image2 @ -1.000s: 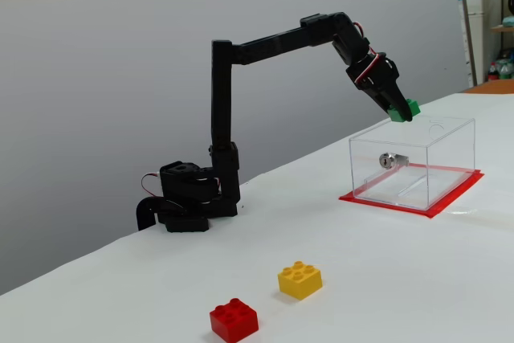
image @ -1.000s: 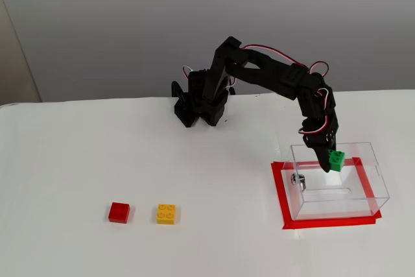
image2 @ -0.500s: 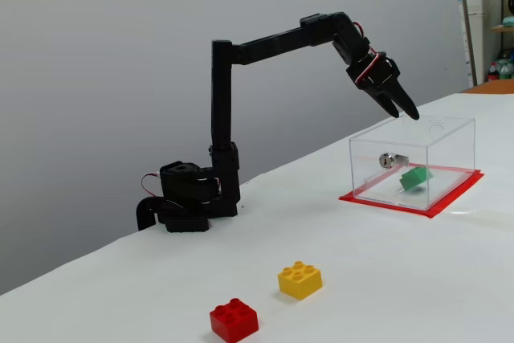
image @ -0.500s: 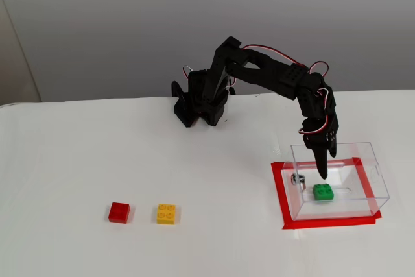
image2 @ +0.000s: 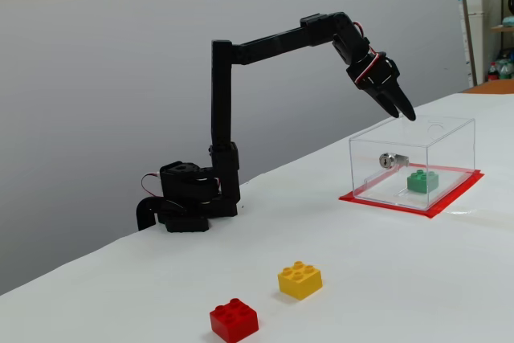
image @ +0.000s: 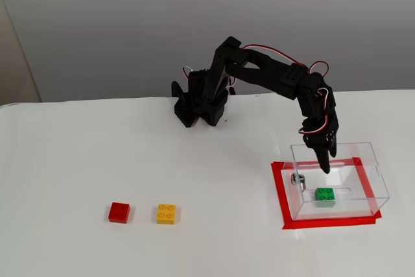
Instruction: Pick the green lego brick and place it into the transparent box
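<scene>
Since the green lego brick (image: 325, 196) already sat on the floor of the transparent box (image: 373, 168), the placing step looked done and only the retreat remained; that would call for lifting straight up clear of the box walls. The gripper (image2: 402, 110) hung just above the box rim, at about 12 o'clock from the brick in both fixed views, fingers about half open, holding and touching nothing. Red brick (image: 118, 212) and yellow brick (image: 166, 213) lay untouched, well apart at 9 o'clock from the box.

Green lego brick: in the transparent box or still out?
In. The green lego brick sits on the floor of the transparent box, studs up; the gripper hangs above, holding nothing.
</scene>
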{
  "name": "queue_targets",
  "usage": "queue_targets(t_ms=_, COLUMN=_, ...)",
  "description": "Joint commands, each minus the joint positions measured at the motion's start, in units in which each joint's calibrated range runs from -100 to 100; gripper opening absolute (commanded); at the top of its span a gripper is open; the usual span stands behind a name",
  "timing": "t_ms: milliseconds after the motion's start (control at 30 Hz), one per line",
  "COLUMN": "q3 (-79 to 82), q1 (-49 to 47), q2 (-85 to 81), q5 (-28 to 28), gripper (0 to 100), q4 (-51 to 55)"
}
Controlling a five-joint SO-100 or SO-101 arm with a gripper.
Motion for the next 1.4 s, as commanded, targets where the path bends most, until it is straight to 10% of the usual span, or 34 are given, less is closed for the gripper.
queue_targets(t_ms=0, q3=-2.1, q1=-0.5, q2=-4.8, q5=-0.1, gripper=8, q4=-0.1)
queue_targets(t_ms=733, q3=2.0, q1=4.9, q2=-28.7, q5=-6.4, gripper=1, q4=6.3)
queue_targets(t_ms=1367, q3=45.4, q1=52.1, q2=-75.4, q5=-6.3, gripper=1, q4=6.0)
